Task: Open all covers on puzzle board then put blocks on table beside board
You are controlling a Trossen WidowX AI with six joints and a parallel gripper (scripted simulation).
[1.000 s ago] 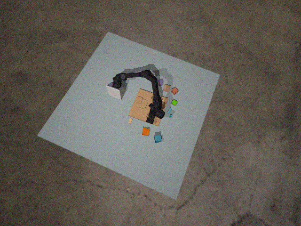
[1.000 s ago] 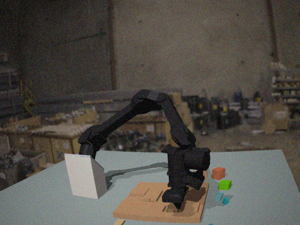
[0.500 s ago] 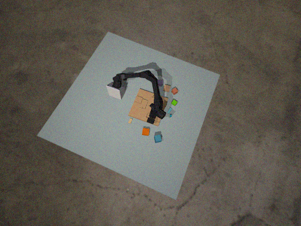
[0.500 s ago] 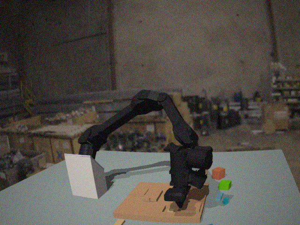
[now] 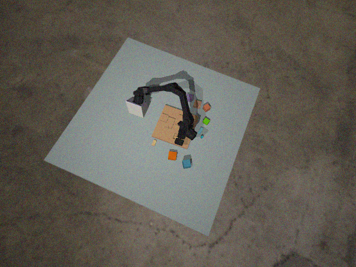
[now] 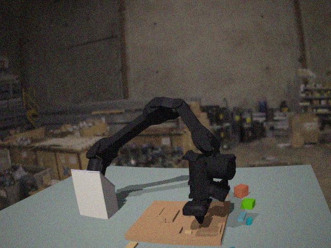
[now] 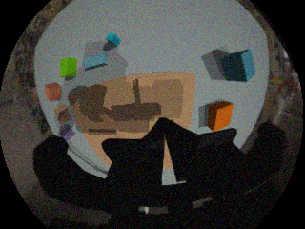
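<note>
The tan puzzle board (image 5: 161, 130) (image 6: 149, 229) (image 7: 188, 86) lies flat, with cover outlines and slots in its top. A pale yellow piece (image 6: 187, 231) shows in an opening near its front edge. My gripper (image 6: 199, 222) (image 7: 162, 120) is shut and empty, its tips low over the board's front right part. An orange cube (image 5: 172, 155) (image 7: 220, 115) and a blue cube (image 5: 187, 163) (image 7: 247, 65) rest on the table beside the board. A green block (image 5: 206, 120) (image 6: 247, 204) and a red-orange cube (image 5: 206, 107) (image 6: 241, 190) rest off its far right side. The arm and shadows hide some covers.
A light blue bar (image 5: 200, 130) (image 6: 241, 216), a small teal piece (image 5: 202, 136) (image 6: 249, 221), a salmon block (image 5: 197, 103) and a purple block (image 5: 189, 97) are also right of the board. A yellow bar (image 5: 154, 142) lies in front. A white wedge (image 6: 90, 195) stands by the arm's base.
</note>
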